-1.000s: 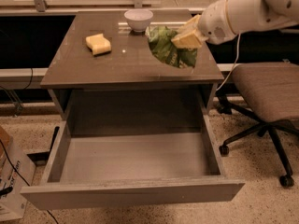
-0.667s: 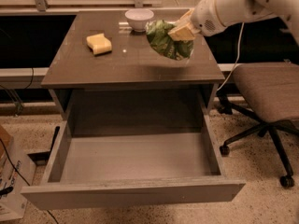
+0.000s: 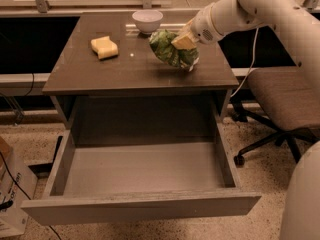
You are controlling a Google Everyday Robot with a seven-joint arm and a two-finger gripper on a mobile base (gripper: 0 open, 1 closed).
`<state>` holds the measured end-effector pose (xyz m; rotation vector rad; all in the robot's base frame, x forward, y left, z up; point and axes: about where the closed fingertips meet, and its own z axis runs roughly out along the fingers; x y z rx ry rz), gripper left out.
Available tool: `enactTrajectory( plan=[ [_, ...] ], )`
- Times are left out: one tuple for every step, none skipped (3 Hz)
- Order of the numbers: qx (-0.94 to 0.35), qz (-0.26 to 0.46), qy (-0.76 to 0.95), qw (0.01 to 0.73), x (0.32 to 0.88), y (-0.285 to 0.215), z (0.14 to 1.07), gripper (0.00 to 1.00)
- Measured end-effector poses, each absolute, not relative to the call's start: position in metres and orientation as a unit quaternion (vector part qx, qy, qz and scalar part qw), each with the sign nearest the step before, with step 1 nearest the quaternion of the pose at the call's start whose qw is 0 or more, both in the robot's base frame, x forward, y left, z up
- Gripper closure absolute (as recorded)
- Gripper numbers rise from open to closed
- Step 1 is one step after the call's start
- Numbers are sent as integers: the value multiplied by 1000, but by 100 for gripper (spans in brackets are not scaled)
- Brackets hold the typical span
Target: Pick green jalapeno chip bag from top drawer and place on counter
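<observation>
The green jalapeno chip bag (image 3: 172, 50) is crinkled green foil, held by my gripper (image 3: 183, 40), which is opening at its upper right part. The bag hangs over the right middle of the counter (image 3: 125, 69), its lower end at or just above the glossy surface. My white arm reaches in from the upper right. The top drawer (image 3: 142, 171) is pulled fully open below the counter, and its plain grey inside shows nothing in it.
A yellow sponge (image 3: 104, 47) lies on the counter's left part. A white bowl (image 3: 147, 20) stands at the counter's back edge, just left of the bag. An office chair (image 3: 280, 99) stands to the right of the table. A cardboard box (image 3: 12, 194) stands on the floor at left.
My gripper has carried the bag leftward and a little farther back over the counter, closer to the white bowl, and lower toward the surface. The drawer stays open.
</observation>
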<state>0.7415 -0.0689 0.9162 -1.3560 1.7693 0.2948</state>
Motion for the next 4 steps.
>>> enactTrajectory(
  plan=[
    [-546,120,709,430,742,-65,914,58],
    [-547,122,708,429,742,-62,911,35],
    [-548,125,708,427,743,-59,908,5],
    [-549,125,708,426,743,-58,907,0]
  ],
)
